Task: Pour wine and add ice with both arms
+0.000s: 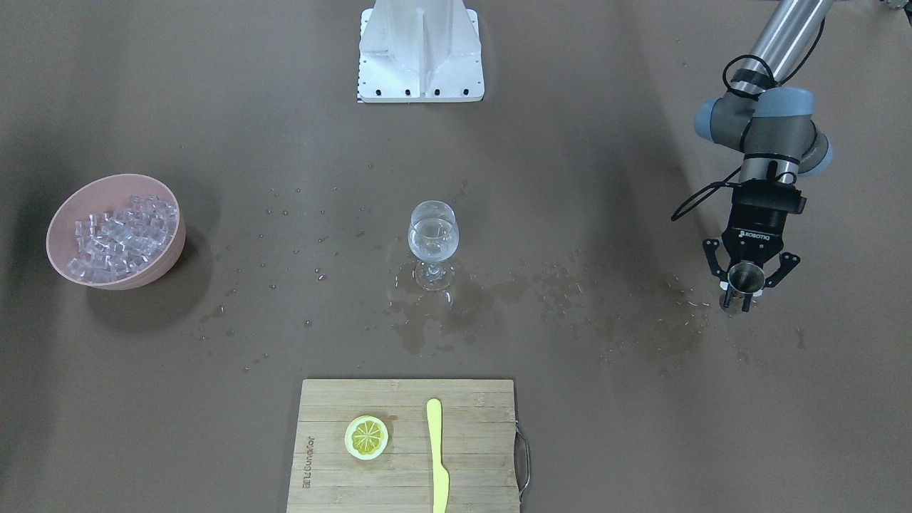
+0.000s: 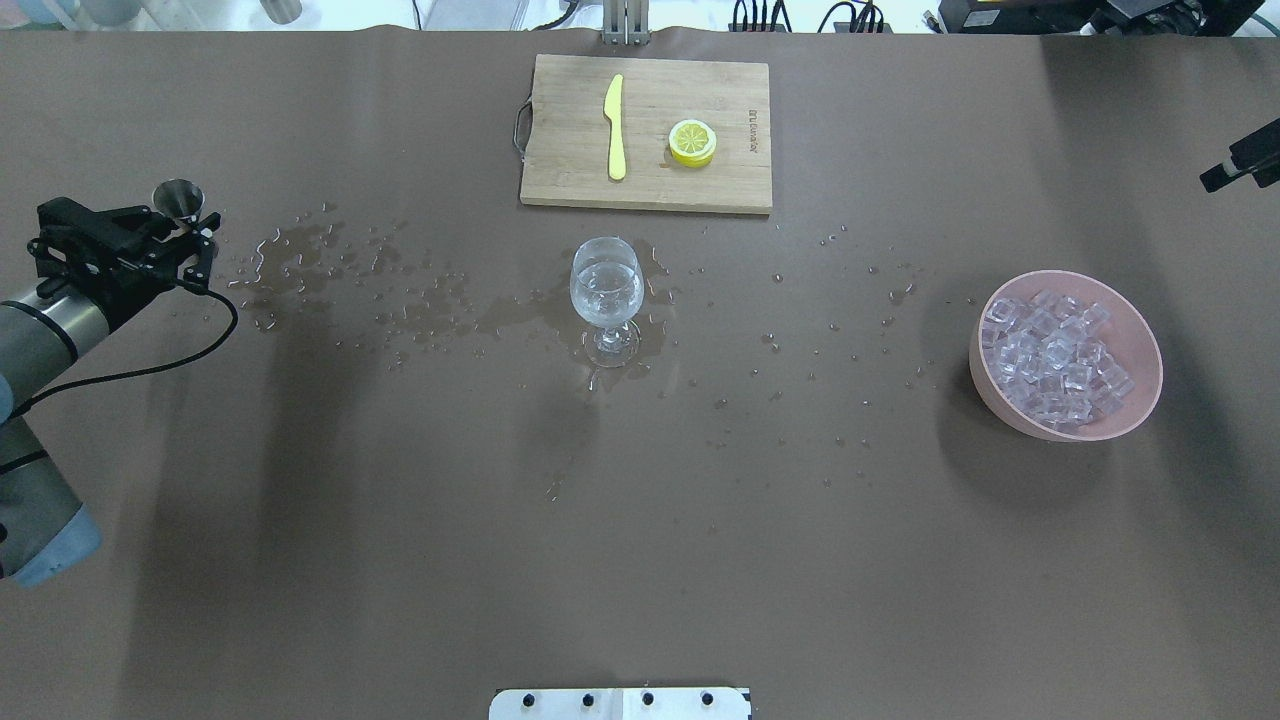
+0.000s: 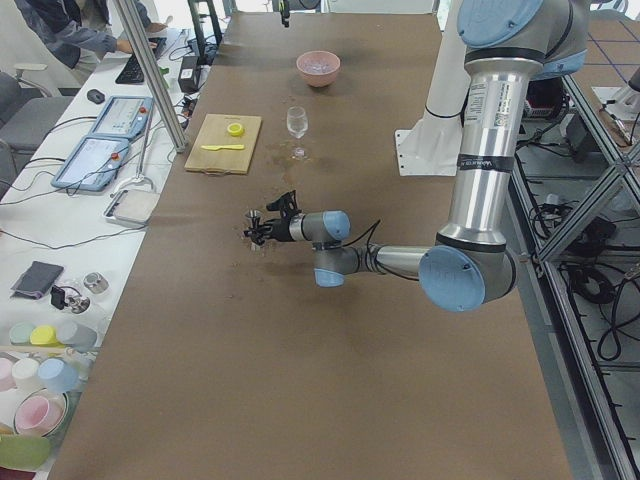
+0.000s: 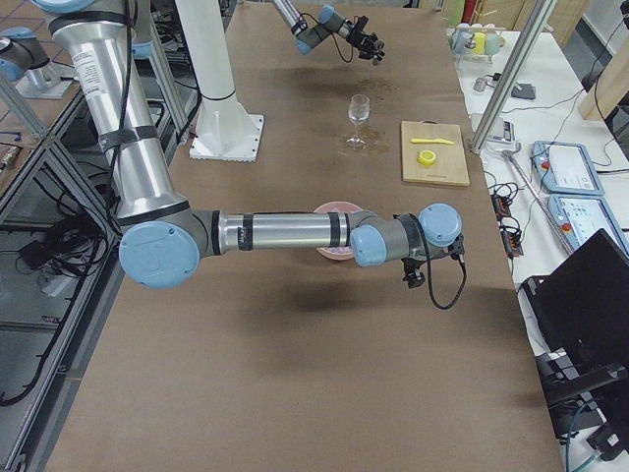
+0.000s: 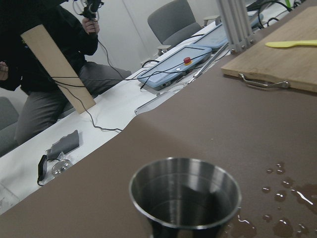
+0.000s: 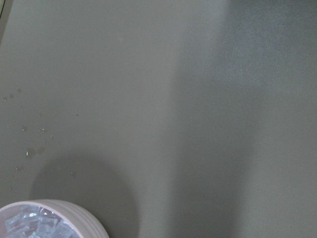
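Observation:
A wine glass (image 2: 605,290) stands upright mid-table with a small measure of clear wine (image 1: 433,242) in its bowl. A pink bowl (image 2: 1145,395) on the robot's right holds many ice cubes (image 2: 1055,365). My left gripper (image 2: 188,222), low over the table's far left, is shut on a small steel cup (image 2: 178,198). The cup is upright and looks empty in the left wrist view (image 5: 185,196). My right gripper (image 2: 1212,180) hangs at the right edge beyond the bowl. Only part of it shows, so I cannot tell its state. Its wrist view catches the bowl's rim (image 6: 74,213).
A wooden chopping board (image 2: 570,160) at the far side carries a yellow knife (image 2: 615,140) and a lemon slice (image 2: 692,142). Water drops and wet patches (image 2: 300,250) spread from the steel cup to the glass. The white pedestal (image 1: 420,50) stands at the robot's edge.

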### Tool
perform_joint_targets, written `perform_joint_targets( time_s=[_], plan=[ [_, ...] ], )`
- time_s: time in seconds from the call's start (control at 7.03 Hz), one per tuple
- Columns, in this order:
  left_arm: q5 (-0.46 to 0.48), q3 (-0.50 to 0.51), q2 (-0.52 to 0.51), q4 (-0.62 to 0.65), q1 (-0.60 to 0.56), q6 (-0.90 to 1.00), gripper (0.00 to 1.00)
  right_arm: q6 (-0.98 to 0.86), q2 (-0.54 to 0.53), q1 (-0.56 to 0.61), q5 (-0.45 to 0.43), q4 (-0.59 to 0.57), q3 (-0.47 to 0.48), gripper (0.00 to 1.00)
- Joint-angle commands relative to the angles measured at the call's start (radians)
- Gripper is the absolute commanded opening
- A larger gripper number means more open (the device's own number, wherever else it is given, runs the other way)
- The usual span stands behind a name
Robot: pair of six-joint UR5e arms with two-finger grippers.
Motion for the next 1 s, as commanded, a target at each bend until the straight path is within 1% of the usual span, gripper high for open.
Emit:
perform_joint_targets(
  time_s=[0.0, 0.28, 0.43, 0.71, 0.85],
  plan=[
    [-0.090, 0.095, 0.007, -0.106, -0.036, -0.104, 0.00, 0.000, -0.008, 0.001, -0.005, 0.000, 0.008, 1.00],
    [-0.143, 0.095, 0.004, -0.081, -0.061, -0.198, 0.00, 0.000, -0.014, 0.001, -0.004, 0.000, 0.011, 1.00],
    [-0.155, 0.097, 0.007, -0.073, -0.061, -0.245, 0.00, 0.000, -0.014, 0.001, -0.004, 0.000, 0.012, 1.00],
    [-0.168, 0.097, 0.009, -0.071, -0.062, -0.282, 0.00, 0.000, -0.018, 0.001, -0.004, 0.000, 0.020, 1.00],
    [-0.225, 0.094, 0.013, -0.056, -0.084, -0.278, 0.70, 0.000, -0.020, 0.001, -0.004, 0.000, 0.018, 1.00]
  ],
)
